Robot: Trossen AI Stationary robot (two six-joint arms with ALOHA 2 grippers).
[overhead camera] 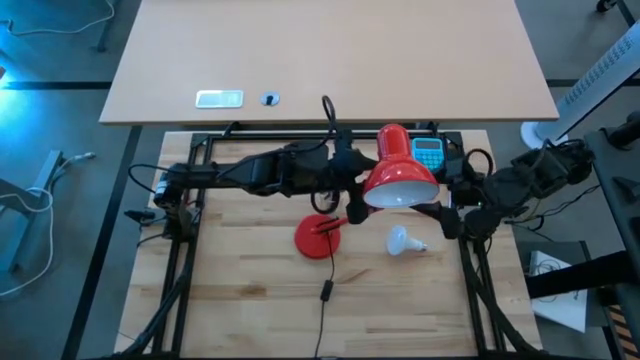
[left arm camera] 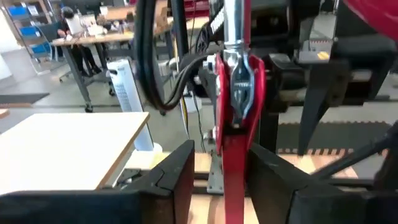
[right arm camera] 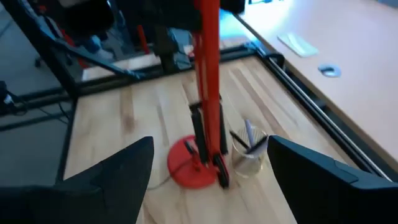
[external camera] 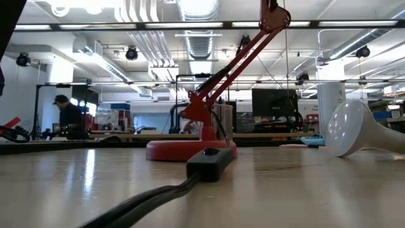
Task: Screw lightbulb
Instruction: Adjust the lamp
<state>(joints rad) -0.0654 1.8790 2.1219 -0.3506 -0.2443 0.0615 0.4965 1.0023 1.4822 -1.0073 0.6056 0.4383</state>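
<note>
Wooden counter (overhead camera: 250, 270): lightbulb (overhead camera: 402, 240) lies loose. My left gripper (left arm camera: 217, 186) straddles the lamp arm (left arm camera: 235, 155), jaws part-open; right gripper (right arm camera: 208, 180) wide, empty. Lamp could swing.

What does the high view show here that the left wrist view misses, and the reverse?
Only the high view shows the lightbulb lying loose on the wooden table, the lamp's red shade and round base, and the right pincer open beside the shade. Only the left wrist view shows the lamp's hinge joint up close, with the left pincer open around the red arm. Both show that red lamp arm.
</note>
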